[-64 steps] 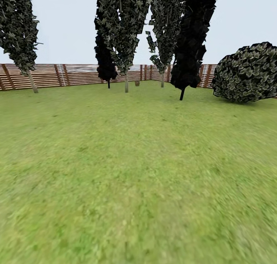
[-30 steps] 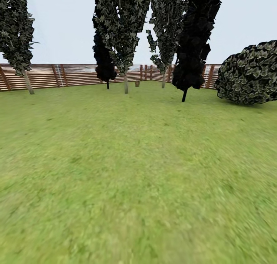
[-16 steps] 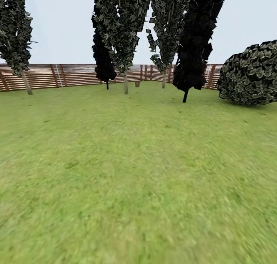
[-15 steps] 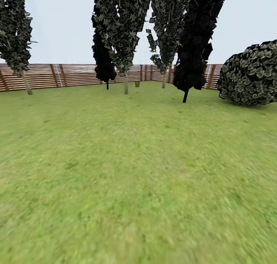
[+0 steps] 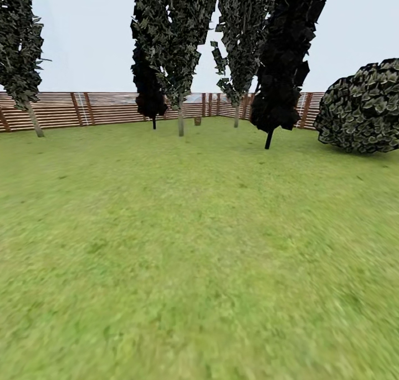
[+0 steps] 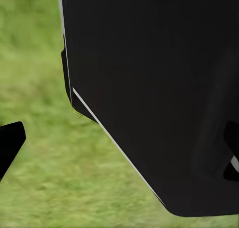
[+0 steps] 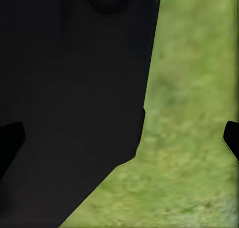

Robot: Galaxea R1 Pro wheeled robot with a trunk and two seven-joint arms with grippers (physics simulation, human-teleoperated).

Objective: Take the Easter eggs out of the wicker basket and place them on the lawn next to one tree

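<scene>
The lawn (image 5: 199, 247) stretches ahead of me, green and mottled. Several trees stand at its far end: one with a pale trunk (image 5: 180, 122), a near-black one with a leaning trunk (image 5: 269, 139), and one at far left (image 5: 33, 122). The wicker basket is in view, small and far off near the fence; the Easter eggs can't be made out. My left gripper (image 6: 119, 150) is open, its black fingertips (image 6: 10, 145) far apart over grass, with a dark part of my body behind. My right gripper (image 7: 119, 143) is open as well, with nothing between its fingertips (image 7: 231, 138).
A slatted wooden fence (image 5: 111, 108) closes off the far side of the lawn. A large round bush (image 5: 360, 111) sits at the right.
The camera has advanced over the grass: the trees and bush look slightly larger and have spread towards the picture's edges. Nothing on the lawn itself has moved.
</scene>
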